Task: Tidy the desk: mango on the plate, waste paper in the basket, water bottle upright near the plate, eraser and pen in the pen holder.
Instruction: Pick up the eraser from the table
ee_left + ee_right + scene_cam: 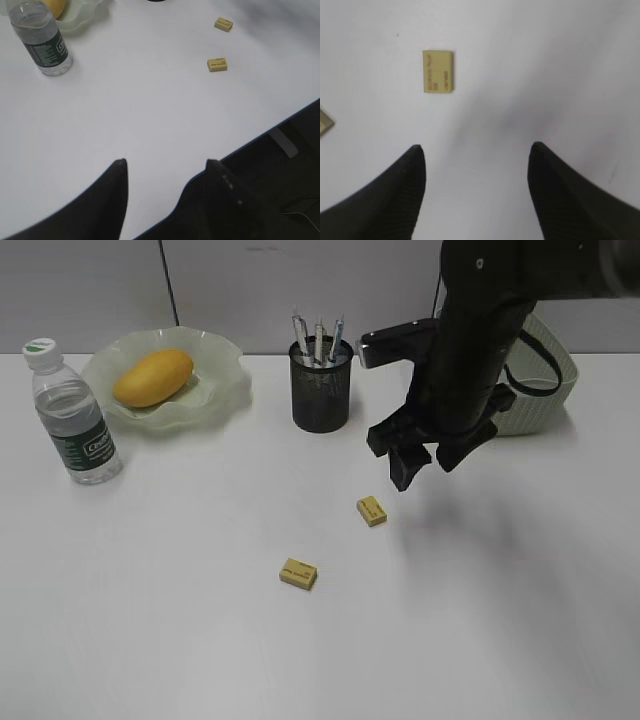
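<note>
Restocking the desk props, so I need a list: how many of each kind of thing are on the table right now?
Erasers: 2, one nearer the pen holder, one nearer the front
Pens: 3, in the pen holder
Pen holder: 1
Mango: 1
Plate: 1
Water bottle: 1
Basket: 1
Total: 10

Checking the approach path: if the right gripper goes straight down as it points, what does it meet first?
Probably bare desk: the open right gripper points just beside the nearer eraser, not squarely over it.
</note>
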Tool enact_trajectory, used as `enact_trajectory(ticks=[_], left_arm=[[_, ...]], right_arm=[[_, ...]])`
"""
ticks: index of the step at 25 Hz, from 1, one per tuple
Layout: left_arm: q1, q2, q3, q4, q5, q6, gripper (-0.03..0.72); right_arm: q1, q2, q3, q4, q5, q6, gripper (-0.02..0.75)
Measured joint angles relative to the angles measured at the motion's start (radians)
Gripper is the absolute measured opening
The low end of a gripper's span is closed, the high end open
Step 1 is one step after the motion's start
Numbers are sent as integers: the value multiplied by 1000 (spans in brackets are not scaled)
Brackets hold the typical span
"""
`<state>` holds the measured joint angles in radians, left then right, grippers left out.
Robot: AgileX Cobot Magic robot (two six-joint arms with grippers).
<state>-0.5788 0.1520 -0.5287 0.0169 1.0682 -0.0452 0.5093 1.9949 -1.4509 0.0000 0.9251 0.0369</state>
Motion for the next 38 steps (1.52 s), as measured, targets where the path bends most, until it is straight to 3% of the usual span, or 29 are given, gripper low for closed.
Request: enact_trajectory(ticks=[19,26,33,38], left_arm=[[0,0,0,0,0,0,382],[0,0,0,0,0,0,382],[0,0,0,0,0,0,382],[0,0,0,0,0,0,382]], right_arm=[[73,240,-119,9,-88,8,498],[73,292,-179,9,-66,16,419],[73,310,-190,-14,-6,45,223],[73,320,-242,-41,41,46,221]])
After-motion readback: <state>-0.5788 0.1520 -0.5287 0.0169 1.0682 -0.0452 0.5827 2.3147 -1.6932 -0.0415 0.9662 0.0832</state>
